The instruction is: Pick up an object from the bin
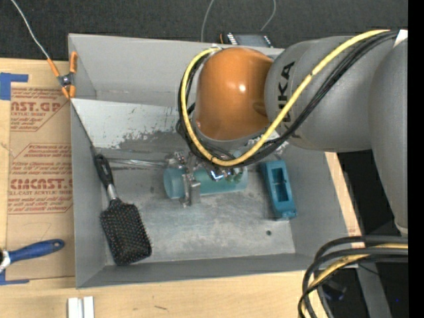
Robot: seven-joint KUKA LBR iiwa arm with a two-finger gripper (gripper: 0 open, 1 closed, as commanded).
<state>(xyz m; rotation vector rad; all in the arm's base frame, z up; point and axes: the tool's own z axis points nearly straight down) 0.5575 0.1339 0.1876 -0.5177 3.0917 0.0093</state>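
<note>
The grey metal bin [218,227] has a scuffed, scratched floor, mostly bare. A black brush with a mesh-textured head [124,234] lies at lower left, and a blue rectangular slotted plastic block [278,189] lies right of centre. At the centre the gripper [189,185], under the arm's orange cover [232,95], sits down against a pale teal plastic piece with a rounded left end [173,183]; whether it is spread or closed cannot be told.

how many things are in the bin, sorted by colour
black: 1, black bristle hairbrush with a handle
light teal: 1, light teal plastic object mid-bin
blue: 1, blue rectangular plastic box
total: 3
</note>
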